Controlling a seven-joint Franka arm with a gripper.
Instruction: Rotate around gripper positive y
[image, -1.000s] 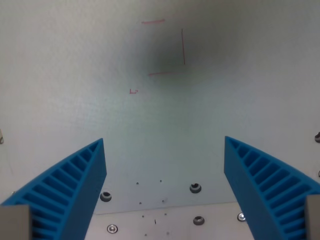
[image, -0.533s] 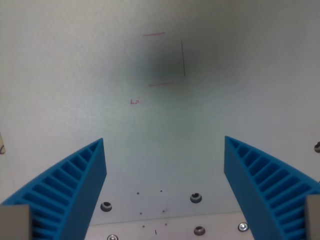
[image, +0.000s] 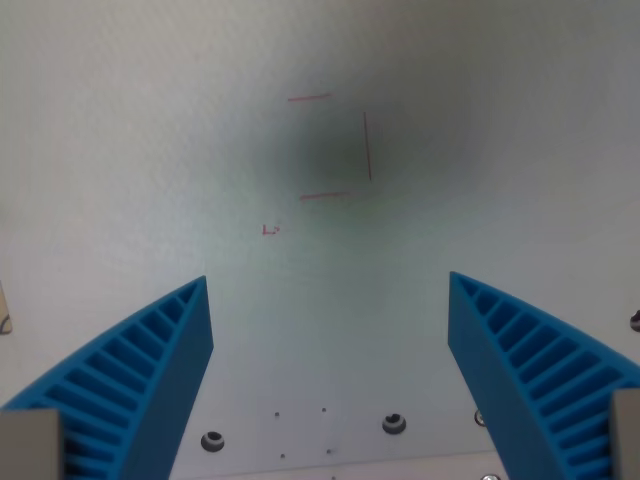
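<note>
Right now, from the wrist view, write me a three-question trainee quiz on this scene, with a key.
1. True or false: the blue fingers are clamped on a block.
2. Multiple choice: the red line markings on the white table lie (A) toward the top of the wrist view, (B) under the finger on the wrist view's left, (C) beside the bolt heads.
3. Fill in: the bolt heads sit near the ___ edge of the wrist view.

Key: 1 false, the fingers stand wide apart with nothing between them; 2 A; 3 bottom.
</note>
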